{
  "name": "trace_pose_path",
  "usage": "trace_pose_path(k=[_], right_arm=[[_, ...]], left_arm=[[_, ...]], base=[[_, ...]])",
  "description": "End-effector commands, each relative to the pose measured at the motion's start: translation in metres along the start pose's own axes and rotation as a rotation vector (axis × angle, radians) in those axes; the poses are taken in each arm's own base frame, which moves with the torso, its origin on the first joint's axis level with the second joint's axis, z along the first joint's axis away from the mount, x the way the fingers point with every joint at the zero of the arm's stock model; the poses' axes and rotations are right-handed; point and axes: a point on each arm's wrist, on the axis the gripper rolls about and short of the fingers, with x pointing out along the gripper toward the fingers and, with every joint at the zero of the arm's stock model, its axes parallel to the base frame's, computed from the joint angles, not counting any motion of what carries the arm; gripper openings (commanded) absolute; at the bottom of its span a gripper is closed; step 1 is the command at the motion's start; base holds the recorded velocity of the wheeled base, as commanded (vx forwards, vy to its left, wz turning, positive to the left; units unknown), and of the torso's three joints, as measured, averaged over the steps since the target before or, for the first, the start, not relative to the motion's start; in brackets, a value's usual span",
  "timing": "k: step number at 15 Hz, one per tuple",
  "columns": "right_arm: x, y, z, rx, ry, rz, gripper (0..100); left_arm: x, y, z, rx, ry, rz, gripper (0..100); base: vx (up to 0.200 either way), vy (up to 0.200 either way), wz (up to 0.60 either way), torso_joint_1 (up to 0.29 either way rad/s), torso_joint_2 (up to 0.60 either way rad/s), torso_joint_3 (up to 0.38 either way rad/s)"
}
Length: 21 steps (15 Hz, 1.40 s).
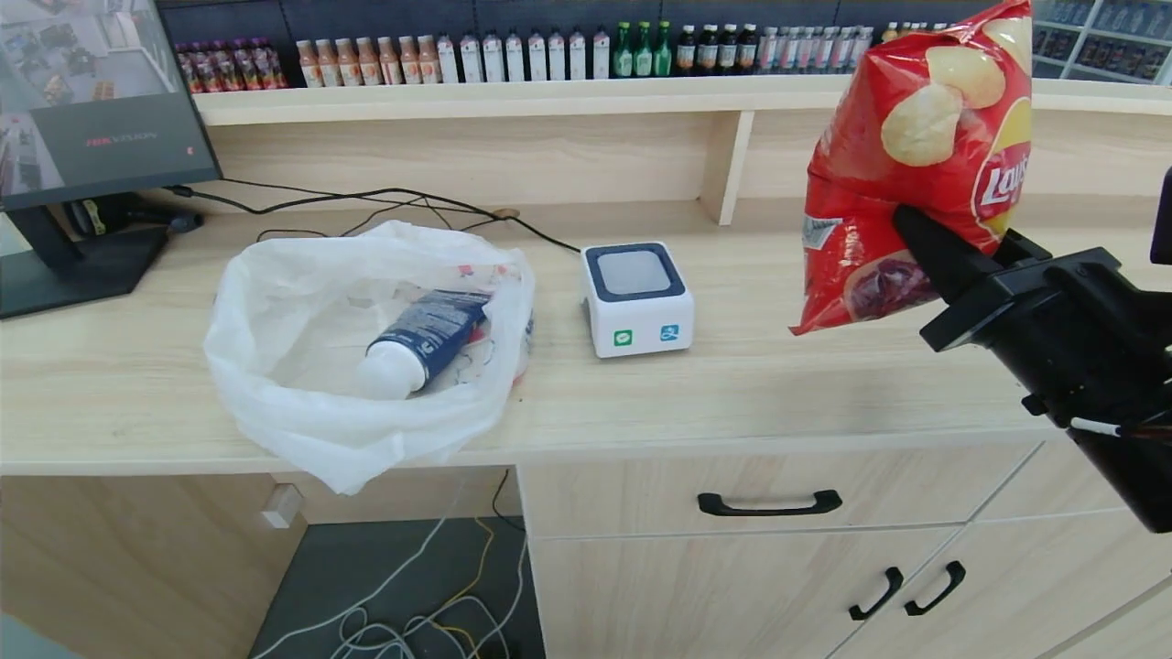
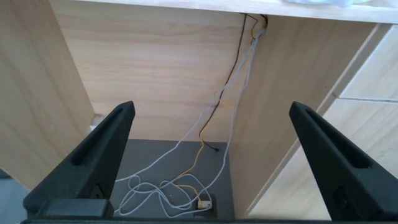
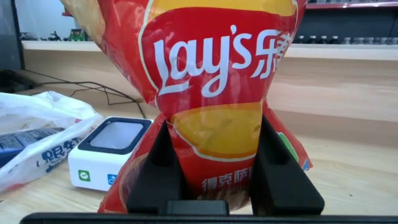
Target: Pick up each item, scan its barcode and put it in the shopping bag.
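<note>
A: Item condition and position?
B: Red chip bag (image 1: pixel 916 174), pinched at its waist between the closed fingers of the right gripper (image 3: pixel 217 124), is held above the counter (image 1: pixel 778 384). The scanner (image 1: pixel 636 297) is well apart to its left.
A: Left gripper (image 2: pixel 211 118)?
B: Spread wide, holding nothing.

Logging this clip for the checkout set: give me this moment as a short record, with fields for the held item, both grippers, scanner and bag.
held item: red chip bag, in the air above the counter, right of the scanner
right gripper: shut on the chip bag's lower part
left gripper: open, empty, below counter level
scanner: white box on the counter, between shopping bag and chip bag
shopping bag: white plastic, open, holds a blue tube lying down
</note>
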Motion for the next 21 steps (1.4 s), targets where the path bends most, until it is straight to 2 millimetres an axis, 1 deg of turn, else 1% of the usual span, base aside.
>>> trace_pose_path(k=[1,5,13,16,18,19,21], right_arm=[[-0.001,0.0,0.002,0.0,-0.007,-0.001,0],[-0.006,0.0,0.004,-0.002,-0.004,-0.003,0],[-0.015,-0.003,0.006,-0.009,0.0,-0.014,0],[-0.02,-0.003,0.002,-0.016,0.024,-0.011,0],[-0.025,-0.004,0.003,-0.035,0.032,-0.013,0],[-0.029,-0.004,0.0,-0.047,0.053,-0.002,0],[-0.028,-0.003,0.002,-0.112,0.051,0.003,0]], left_arm=[[0.0,0.0,0.0,-0.002,0.0,0.0,100],[0.0,0.0,0.0,0.001,0.0,-0.001,100],[0.0,0.0,0.0,0.004,0.0,-0.001,100],[0.0,0.0,0.0,0.004,0.0,0.0,100],[0.0,0.0,0.0,0.004,0.0,0.0,100],[0.0,0.0,0.0,0.004,0.0,0.0,100],[0.0,0.0,0.0,0.004,0.0,0.0,100]], base=[[0.0,0.2,0.0,0.002,0.0,0.007],[0.0,0.2,0.0,-0.001,0.0,0.005],[0.0,0.0,0.0,0.0,0.0,0.0],[0.0,0.0,0.0,0.0,0.0,0.0],[0.0,0.0,0.0,0.0,0.0,0.0],[0.0,0.0,0.0,0.0,0.0,0.0],[0.0,0.0,0.0,0.0,0.0,0.0]])
